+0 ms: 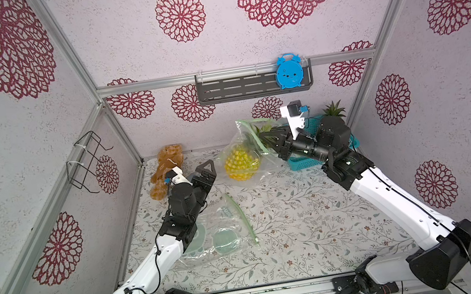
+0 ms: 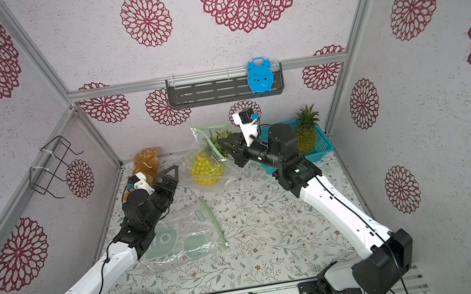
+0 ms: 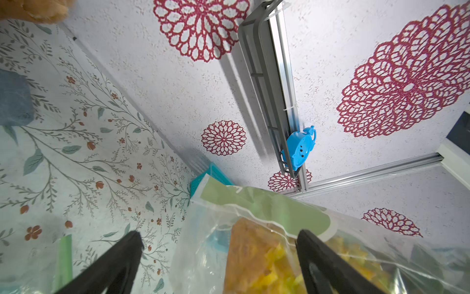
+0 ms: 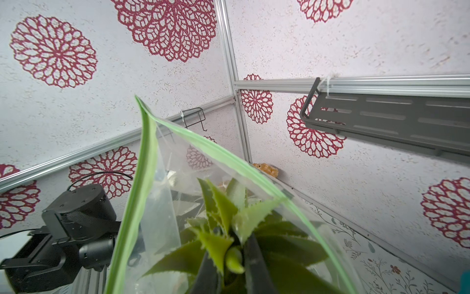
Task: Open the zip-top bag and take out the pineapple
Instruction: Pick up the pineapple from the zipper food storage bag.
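The 1st pineapple (image 1: 241, 164) of 2 was seen inside the opened 1st zip-top bag (image 1: 243, 131) of 2, at the tabletop's (image 1: 302, 223) rear. Its crown was pinched by the right tool (image 1: 264, 135), set inside the bag's mouth. The left tool (image 1: 208, 172) was held spread wide, empty, just beside that bag. The 2nd bag (image 1: 221, 232) was seen flat further forward; the 2nd pineapple (image 2: 306, 134) was stood in the 1 teal basket (image 2: 321, 144).

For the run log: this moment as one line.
left gripper: open, near bag | right gripper: shut on pineapple leaves | bag: open, pineapple inside
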You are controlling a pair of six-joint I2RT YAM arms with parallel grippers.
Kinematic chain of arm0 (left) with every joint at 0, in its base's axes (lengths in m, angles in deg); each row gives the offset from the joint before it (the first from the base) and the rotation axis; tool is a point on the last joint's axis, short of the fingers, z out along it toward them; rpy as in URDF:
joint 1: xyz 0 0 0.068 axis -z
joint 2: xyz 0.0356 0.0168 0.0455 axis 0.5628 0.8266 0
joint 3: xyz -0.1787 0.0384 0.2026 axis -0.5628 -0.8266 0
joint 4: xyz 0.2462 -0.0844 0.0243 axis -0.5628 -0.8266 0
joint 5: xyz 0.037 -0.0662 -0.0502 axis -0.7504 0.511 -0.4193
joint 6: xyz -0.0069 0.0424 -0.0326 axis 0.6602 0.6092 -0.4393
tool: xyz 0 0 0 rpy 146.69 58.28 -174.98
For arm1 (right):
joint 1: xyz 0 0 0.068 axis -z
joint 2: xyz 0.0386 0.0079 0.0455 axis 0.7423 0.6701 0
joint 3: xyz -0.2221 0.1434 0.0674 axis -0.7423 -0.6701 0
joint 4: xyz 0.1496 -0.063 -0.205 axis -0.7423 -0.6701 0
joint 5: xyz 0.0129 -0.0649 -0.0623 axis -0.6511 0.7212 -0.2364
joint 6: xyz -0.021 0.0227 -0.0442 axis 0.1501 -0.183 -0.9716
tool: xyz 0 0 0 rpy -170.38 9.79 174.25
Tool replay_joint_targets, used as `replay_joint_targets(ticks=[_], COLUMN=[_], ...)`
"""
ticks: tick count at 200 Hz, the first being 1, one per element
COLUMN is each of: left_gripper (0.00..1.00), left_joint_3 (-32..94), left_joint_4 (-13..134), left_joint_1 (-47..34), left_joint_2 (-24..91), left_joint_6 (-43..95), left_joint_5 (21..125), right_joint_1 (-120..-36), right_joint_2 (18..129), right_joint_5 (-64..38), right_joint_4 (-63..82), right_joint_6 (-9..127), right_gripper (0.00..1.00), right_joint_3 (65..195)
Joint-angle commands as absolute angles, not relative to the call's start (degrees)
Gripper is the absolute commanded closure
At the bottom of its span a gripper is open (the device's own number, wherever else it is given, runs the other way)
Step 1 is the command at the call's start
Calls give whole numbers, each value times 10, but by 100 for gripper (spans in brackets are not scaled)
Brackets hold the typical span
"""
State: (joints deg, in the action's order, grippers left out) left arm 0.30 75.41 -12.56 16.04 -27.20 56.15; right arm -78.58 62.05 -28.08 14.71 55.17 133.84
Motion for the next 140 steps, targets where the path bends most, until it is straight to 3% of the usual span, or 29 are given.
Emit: replay_joint_targets(ticks=[1, 32, 49, 61, 106, 140], left_gripper=[1, 7, 27, 48, 100, 100], left_joint_3=[-2, 2, -1, -1, 3, 3], left_joint_4=[814, 849, 867, 875, 878, 834], left_joint_1=[-129, -129, -129, -130, -129, -130], left_joint_2=[185, 213, 218, 220, 224, 208], left_joint_6=[-293, -323, -328, -330, -321, -294], left_joint_5=[581, 607, 610, 609, 611, 596], right_joint_1=[-796, -801, -802, -803, -804, -803], right_joint_2=[606, 610, 612, 612, 610, 597], right_joint_5=[-293, -291, -290, -289, -279, -260], right_joint_4=[266, 267, 266, 265, 251, 231], right_joint_6=[570, 569, 568, 568, 557, 536], right_gripper=[100, 100, 100, 100, 100, 100], right_joint_3=[1386, 1386, 1386, 1384, 1378, 1371])
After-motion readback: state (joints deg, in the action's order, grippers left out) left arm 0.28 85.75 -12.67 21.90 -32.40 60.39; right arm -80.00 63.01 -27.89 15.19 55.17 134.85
